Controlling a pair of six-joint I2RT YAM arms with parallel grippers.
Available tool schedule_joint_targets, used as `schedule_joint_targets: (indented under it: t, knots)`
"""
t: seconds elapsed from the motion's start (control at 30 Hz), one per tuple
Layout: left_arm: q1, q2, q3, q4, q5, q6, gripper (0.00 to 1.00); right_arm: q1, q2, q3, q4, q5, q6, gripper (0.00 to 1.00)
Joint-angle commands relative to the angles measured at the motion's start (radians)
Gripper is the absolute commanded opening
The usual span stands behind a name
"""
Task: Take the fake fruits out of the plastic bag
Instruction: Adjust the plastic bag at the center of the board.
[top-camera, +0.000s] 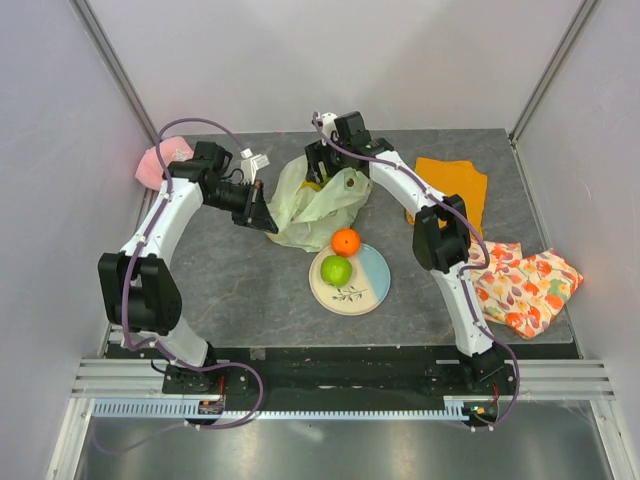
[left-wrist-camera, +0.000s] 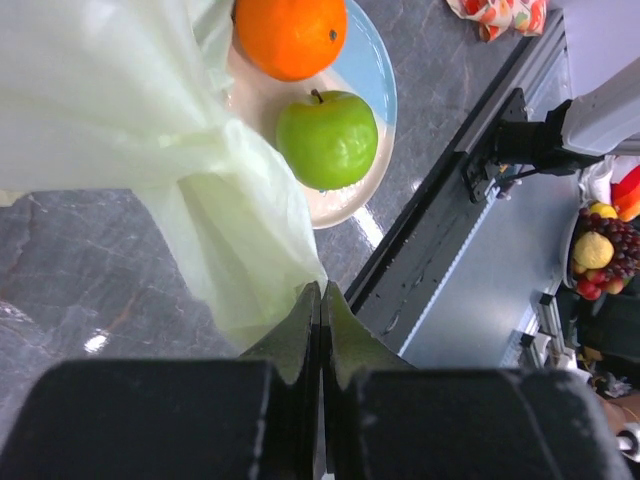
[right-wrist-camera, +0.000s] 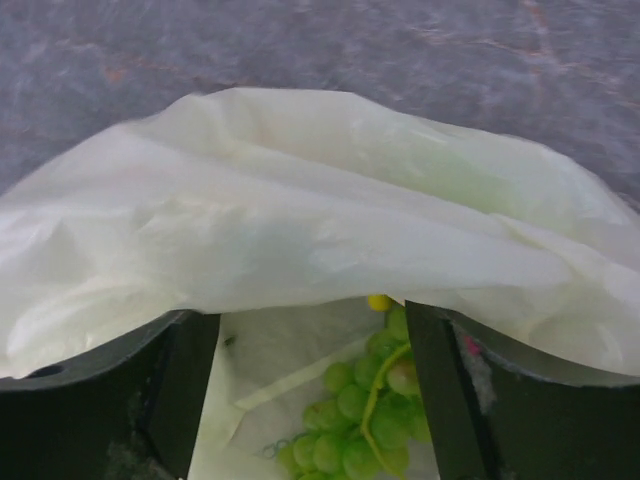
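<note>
With the plastic bag (top-camera: 320, 205) being pinched by the left claw (left-wrist-camera: 321, 295), grapes (right-wrist-camera: 360, 425) are being straddled by the spread right claw (right-wrist-camera: 312, 335).

Top view light: bright, even, from overhead; shadows under the arms on tabletop (top-camera: 250, 300) were soft and faint.
Glare: small white hotspots on tabletop in left wrist view; sheen on green apple (left-wrist-camera: 328, 138).
Exposure: plastic bag (right-wrist-camera: 300, 220) washed out, near white in both wrist views; left claw (left-wrist-camera: 321, 295) and right claw (right-wrist-camera: 310, 325) came out dark, with little detail.
Focus: right wrist view was soft, tabletop strip at top blurred.
</note>
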Motion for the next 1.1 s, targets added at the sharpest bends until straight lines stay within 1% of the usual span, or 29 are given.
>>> schedule_joint_targets:
  t: [0.0,0.07,0.13,0.2,0.3,0.43,0.57,0.63,0.67,0.73,0.77,0.8,0.83,0.87,0.9,0.97,1.0,1.07]
  knots:
    - [-0.006,-0.055,-0.037,-0.042,0.073,0.031,0.02,-0.024,0.033,0.043,0.056,0.125,0.015,0.87]
    - [-0.012,-0.053,-0.043,-0.051,0.084,0.038,0.02,-0.024,0.042,0.036,0.054,0.151,0.019,0.90]
    - [-0.013,-0.052,-0.045,-0.071,0.080,0.070,0.02,-0.019,0.038,0.026,0.054,0.221,0.019,0.94]
    - [-0.013,-0.067,-0.054,-0.088,0.032,0.081,0.02,-0.013,0.012,0.008,0.054,0.263,0.001,0.97]
    - [-0.013,-0.082,-0.083,-0.073,0.035,0.075,0.02,-0.016,0.001,-0.003,0.058,0.286,-0.013,0.97]
    - [-0.013,-0.061,-0.078,-0.045,0.035,0.051,0.02,-0.013,0.056,0.054,0.062,0.313,-0.004,0.97]
    - [-0.013,-0.027,-0.031,-0.050,0.035,0.048,0.02,0.017,0.090,0.074,0.076,0.433,-0.015,0.98]
    - [-0.013,-0.015,-0.011,-0.057,0.031,0.053,0.02,0.031,0.070,0.092,0.061,0.433,-0.011,0.98]
    - [-0.013,-0.015,-0.008,-0.062,0.023,0.053,0.02,0.037,0.050,0.086,0.061,0.404,-0.018,0.98]
    - [-0.013,-0.015,-0.012,-0.065,0.000,0.058,0.01,0.053,-0.028,0.054,0.047,0.346,-0.063,0.97]
    - [-0.013,-0.016,-0.014,-0.070,-0.005,0.062,0.02,0.059,-0.057,0.034,0.044,0.279,-0.074,0.96]
    - [-0.012,-0.018,-0.020,-0.077,-0.009,0.061,0.02,0.065,-0.117,-0.019,0.038,0.249,-0.082,0.95]
    - [-0.012,-0.023,-0.037,-0.079,-0.015,0.052,0.02,0.080,-0.143,-0.048,0.016,0.228,-0.081,0.93]
    - [-0.010,-0.038,-0.048,-0.077,-0.022,0.047,0.02,0.089,-0.168,-0.116,0.001,0.203,-0.079,0.93]
    - [-0.006,-0.046,-0.055,-0.074,-0.029,0.042,0.02,0.103,-0.221,-0.162,-0.007,0.200,-0.079,0.93]
    - [0.012,-0.065,-0.077,-0.068,-0.055,0.030,0.02,0.151,-0.274,-0.263,-0.010,0.209,-0.097,0.92]
    - [0.020,-0.067,-0.080,-0.058,-0.069,0.016,0.02,0.166,-0.315,-0.353,-0.008,0.232,-0.102,0.92]
    - [0.052,-0.055,-0.075,-0.051,-0.103,0.008,0.02,0.197,-0.356,-0.459,-0.008,0.234,-0.105,0.93]
